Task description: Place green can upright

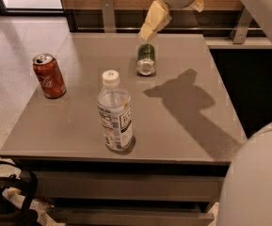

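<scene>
Lying on its side, the green can (146, 59) rests on the grey table (182, 140) toward the far edge, a little right of the middle; its silver end faces the camera and its dark green body points away. Camera view, the only one: the gripper (172, 19) hangs above the table's back edge, just over and beyond the green can and not touching it. One cream finger (154, 20) slants down-left with its tip close above the can's far end, and the second cream pad peeks out right of the grey wrist. The jaws are spread apart, released, with nothing between them. A red can (49, 76) stands upright near the left edge, well apart from the green can. A clear water bottle (115, 112) with a white cap stands upright near the front, between the two cans and closer to the camera. The arm's shadow (187, 100) falls on the tabletop right of the green can. The pale robot body (260, 182) fills the lower right corner.
</scene>
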Action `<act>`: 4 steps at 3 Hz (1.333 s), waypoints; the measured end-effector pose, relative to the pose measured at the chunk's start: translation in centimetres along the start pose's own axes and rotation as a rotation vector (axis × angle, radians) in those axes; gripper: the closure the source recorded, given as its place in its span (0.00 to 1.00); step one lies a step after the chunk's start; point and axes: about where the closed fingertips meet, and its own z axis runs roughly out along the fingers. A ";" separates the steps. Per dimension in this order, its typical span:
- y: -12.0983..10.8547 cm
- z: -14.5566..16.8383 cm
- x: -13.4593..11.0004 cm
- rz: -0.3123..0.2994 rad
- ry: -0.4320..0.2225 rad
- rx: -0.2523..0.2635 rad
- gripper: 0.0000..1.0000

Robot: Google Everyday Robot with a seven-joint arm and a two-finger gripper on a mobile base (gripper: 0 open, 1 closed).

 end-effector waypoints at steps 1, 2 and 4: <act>0.1 2.3 -1.4 0.050 0.037 0.036 0.00; -0.9 4.7 -2.1 0.091 0.049 0.031 0.00; -2.4 9.8 -4.0 0.255 0.083 -0.044 0.00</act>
